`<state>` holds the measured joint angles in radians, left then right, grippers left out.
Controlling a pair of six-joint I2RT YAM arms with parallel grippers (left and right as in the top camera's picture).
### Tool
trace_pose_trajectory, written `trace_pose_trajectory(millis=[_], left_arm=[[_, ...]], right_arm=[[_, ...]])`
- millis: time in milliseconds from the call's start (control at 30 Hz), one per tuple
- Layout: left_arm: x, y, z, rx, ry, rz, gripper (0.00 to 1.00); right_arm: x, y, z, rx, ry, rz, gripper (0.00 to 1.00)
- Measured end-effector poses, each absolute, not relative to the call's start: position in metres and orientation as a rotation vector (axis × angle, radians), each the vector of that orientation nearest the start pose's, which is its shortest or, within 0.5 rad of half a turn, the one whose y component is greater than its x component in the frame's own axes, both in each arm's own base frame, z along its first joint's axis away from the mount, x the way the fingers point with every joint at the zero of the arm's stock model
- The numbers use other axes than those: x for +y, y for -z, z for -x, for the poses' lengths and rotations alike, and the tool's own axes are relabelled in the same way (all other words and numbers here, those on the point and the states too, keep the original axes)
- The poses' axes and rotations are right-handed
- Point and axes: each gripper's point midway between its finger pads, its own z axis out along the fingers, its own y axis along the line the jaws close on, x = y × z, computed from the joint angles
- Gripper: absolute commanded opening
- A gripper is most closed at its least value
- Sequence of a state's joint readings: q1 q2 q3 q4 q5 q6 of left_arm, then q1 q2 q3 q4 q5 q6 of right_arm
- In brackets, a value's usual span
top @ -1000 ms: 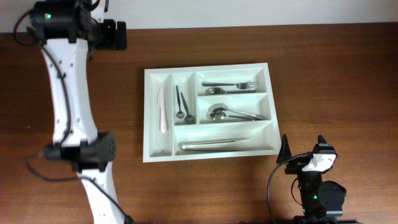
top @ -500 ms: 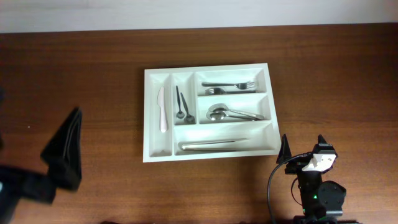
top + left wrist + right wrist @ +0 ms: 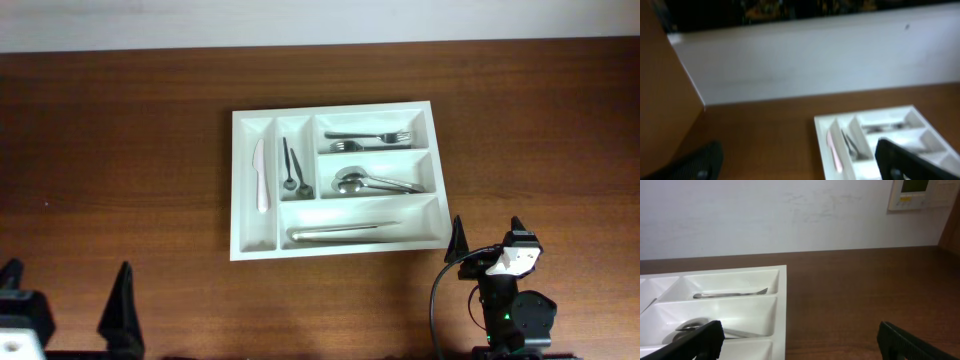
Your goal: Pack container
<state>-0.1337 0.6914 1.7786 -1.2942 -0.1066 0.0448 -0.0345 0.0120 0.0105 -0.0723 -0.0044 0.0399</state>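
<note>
Cutlery tray [image 3: 254, 232] of white plastic, large and rectangular, is sitting mid-frame overhead on the brown wooden table [image 3: 120, 150], holding metal forks [image 3: 368, 139], spoons [image 3: 372, 183] and knives [image 3: 345, 233]. Left gripper [image 3: 65, 300], lower left, and right gripper [image 3: 488, 240], lower right, are both holding their fingers spread apart.

The white plastic tray [image 3: 254, 236] lies flat near the middle of the brown table [image 3: 120, 150], slightly askew. Its two narrow compartments hold a white knife [image 3: 262, 178] and two dark small spoons [image 3: 292, 168]; the three wide ones hold forks [image 3: 370, 138], spoons [image 3: 372, 183] and long silver pieces [image 3: 345, 233]
</note>
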Motion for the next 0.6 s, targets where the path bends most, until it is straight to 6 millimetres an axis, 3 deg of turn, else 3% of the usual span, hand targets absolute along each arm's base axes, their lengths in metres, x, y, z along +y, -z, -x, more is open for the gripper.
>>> trace_pose_trajectory(millis=[133,367,567,600], left_arm=[[0.006,-0.439,-0.138,1.728,-0.057,-0.040,0.99],[0.009,-0.345,-0.170,1.738,-0.083,-0.005,0.99],[0.002,-0.299,-0.192,1.702,-0.050,-0.028,0.99],[0.000,-0.283,-0.199,1.705,-0.039,-0.038,0.99]], right_arm=[[-0.008,-0.158,-0.246,1.644,-0.008,-0.058,0.99],[-0.008,-0.158,-0.246,1.644,-0.008,-0.058,0.99],[-0.008,-0.158,-0.246,1.644,-0.008,-0.058,0.99],[-0.008,-0.158,-0.246,1.644,-0.008,-0.058,0.99]])
